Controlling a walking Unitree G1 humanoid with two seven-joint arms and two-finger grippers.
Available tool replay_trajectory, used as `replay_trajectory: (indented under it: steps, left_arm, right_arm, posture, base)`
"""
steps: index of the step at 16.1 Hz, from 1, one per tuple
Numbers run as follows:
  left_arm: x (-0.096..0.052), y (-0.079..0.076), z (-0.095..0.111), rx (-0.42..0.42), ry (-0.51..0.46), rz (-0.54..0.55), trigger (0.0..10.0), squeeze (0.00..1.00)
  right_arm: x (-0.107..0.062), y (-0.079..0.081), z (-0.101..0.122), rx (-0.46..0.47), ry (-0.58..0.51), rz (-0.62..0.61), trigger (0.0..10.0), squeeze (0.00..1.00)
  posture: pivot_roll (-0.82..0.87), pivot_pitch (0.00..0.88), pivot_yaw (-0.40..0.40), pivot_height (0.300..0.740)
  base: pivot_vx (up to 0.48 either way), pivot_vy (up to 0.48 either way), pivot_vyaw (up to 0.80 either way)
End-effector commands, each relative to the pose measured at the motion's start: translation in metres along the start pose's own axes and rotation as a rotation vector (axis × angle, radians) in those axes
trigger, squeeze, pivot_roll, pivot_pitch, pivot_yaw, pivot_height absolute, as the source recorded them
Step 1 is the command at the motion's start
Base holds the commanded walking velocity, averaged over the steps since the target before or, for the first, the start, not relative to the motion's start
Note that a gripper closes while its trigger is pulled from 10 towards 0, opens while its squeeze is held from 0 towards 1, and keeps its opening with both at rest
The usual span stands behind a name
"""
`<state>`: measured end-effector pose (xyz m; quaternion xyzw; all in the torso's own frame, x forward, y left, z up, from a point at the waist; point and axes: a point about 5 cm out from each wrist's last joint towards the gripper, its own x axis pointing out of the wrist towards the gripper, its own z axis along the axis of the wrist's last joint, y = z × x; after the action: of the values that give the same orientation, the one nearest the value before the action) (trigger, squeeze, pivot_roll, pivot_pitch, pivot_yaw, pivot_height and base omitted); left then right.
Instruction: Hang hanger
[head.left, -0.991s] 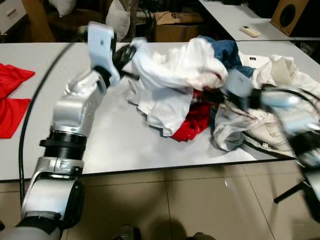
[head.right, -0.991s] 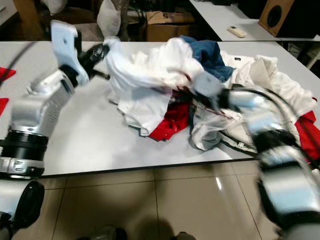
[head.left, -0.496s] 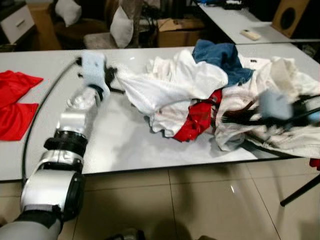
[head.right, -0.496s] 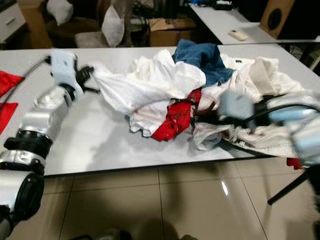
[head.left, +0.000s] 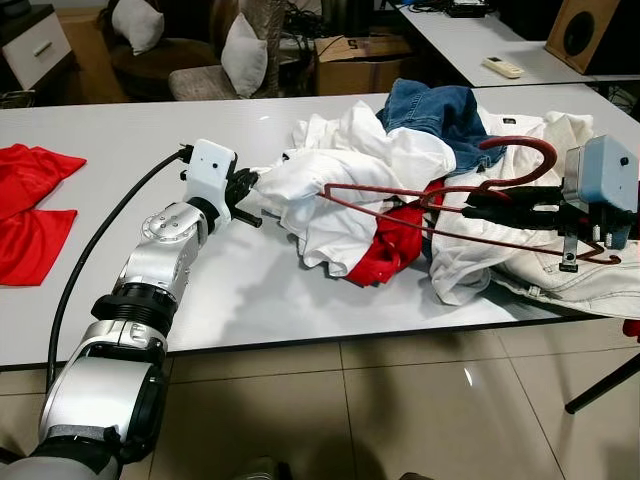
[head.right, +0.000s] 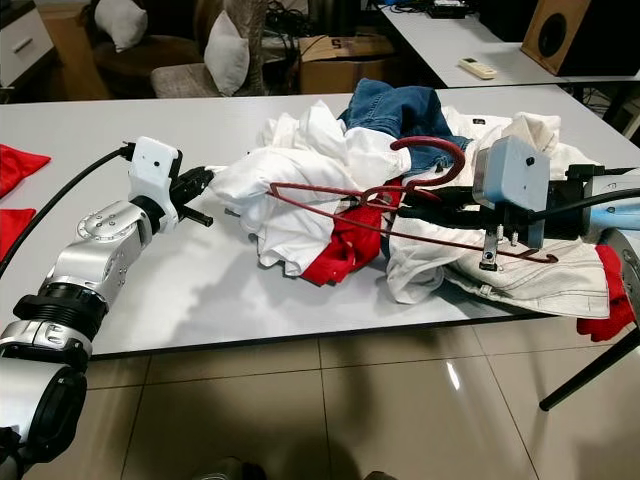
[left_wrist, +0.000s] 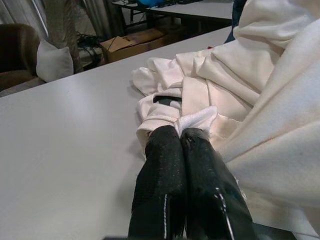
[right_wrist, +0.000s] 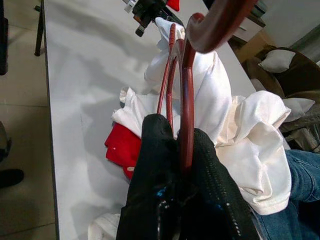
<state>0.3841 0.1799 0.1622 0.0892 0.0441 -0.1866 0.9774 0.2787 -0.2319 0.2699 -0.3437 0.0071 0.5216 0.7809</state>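
Two red cloths (head.left: 30, 215) lie at the far left of the white bench (head.left: 240, 300). Right of them, left of centre, the left gripper (head.left: 243, 190) has its jaws pinched tight on a corner of the white shirt (head.left: 340, 190). That shirt belongs to the heap at centre, with a red garment (head.left: 395, 240) and jeans (head.left: 440, 110). At the right, the right gripper (head.left: 490, 207) clamps the dark red hanger (head.left: 420, 200), held above the pile.
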Motion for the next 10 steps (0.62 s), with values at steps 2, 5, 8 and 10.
replay_trajectory:
  steps: [2, 5, 8, 10]
  left_arm:
    - [0.0006, 0.0024, 0.0061, 0.013, -0.013, 0.001, 10.0, 0.0]
    - [0.0006, 0.0024, 0.0061, 0.013, -0.013, 0.001, 10.0, 0.0]
    - [0.0006, 0.0024, 0.0061, 0.013, -0.013, 0.001, 10.0, 0.0]
    - [0.0006, 0.0024, 0.0061, 0.013, -0.013, 0.001, 10.0, 0.0]
  right_arm:
    - [-0.0018, -0.0008, 0.0053, -0.013, -0.019, -0.006, 10.0, 0.0]
    - [-0.0018, -0.0008, 0.0053, -0.013, -0.019, -0.006, 10.0, 0.0]
    - [-0.0018, -0.0008, 0.0053, -0.013, -0.019, -0.006, 10.0, 0.0]
    - [-0.0018, -0.0008, 0.0053, -0.013, -0.019, -0.006, 10.0, 0.0]
  posture:
    - [-0.16, 0.0, 0.085, 0.74]
    - [-0.16, 0.0, 0.085, 0.74]
    - [-0.16, 0.0, 0.085, 0.74]
    - [-0.16, 0.0, 0.085, 0.74]
  base:
    - [0.0, 0.0, 0.0]
    - [0.0, 0.0, 0.0]
    - [0.0, 0.0, 0.0]
    - [0.0, 0.0, 0.0]
